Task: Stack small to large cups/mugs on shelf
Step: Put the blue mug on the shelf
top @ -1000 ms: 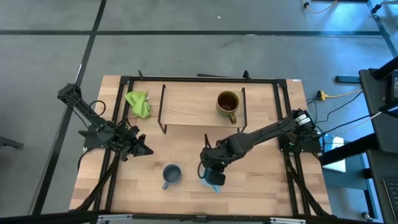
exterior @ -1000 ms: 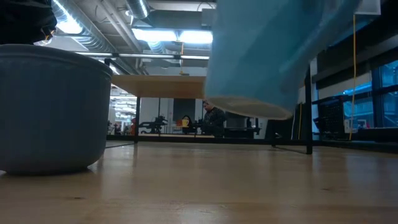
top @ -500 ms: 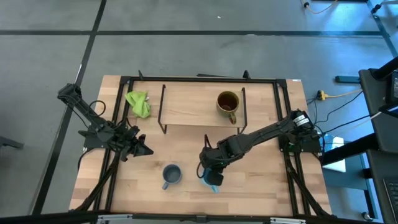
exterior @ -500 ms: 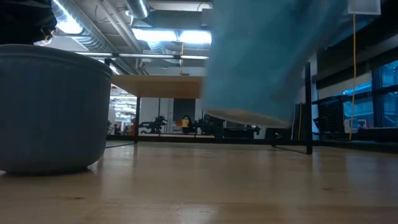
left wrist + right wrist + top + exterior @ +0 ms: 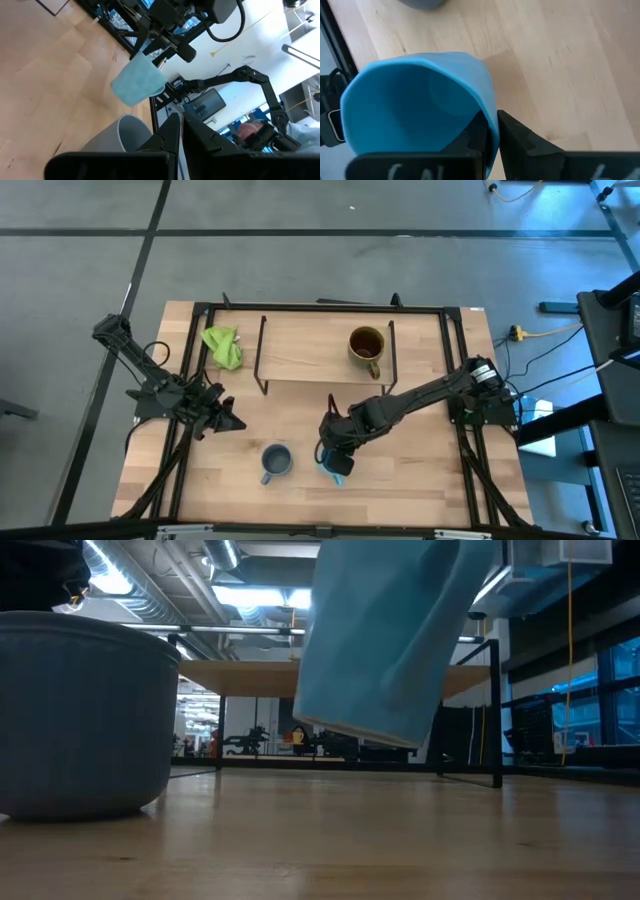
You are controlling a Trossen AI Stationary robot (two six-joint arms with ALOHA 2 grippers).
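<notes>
Sky-blue mug (image 5: 390, 640): held tilted above table by rim, pinched in right gripper (image 5: 490, 131) | grey-blue mug (image 5: 276, 461): set beside on tabletop | brown-olive mug (image 5: 366, 346): placed on shelf (image 5: 300, 350) | left gripper (image 5: 232, 421): jaws closed, empty.

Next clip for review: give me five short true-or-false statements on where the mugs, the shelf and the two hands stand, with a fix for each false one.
1. The right hand pinches the rim of the sky-blue mug. True.
2. The sky-blue mug rests flat on the table. False: the low view shows it tilted, clear of the tabletop.
3. The brown mug stands on the shelf. True.
4. The grey-blue mug is stacked inside the brown mug. False: it stands alone on the table, in front of the shelf.
5. The left hand grips the green cloth. False: it is shut on nothing, apart from the cloth.
</notes>
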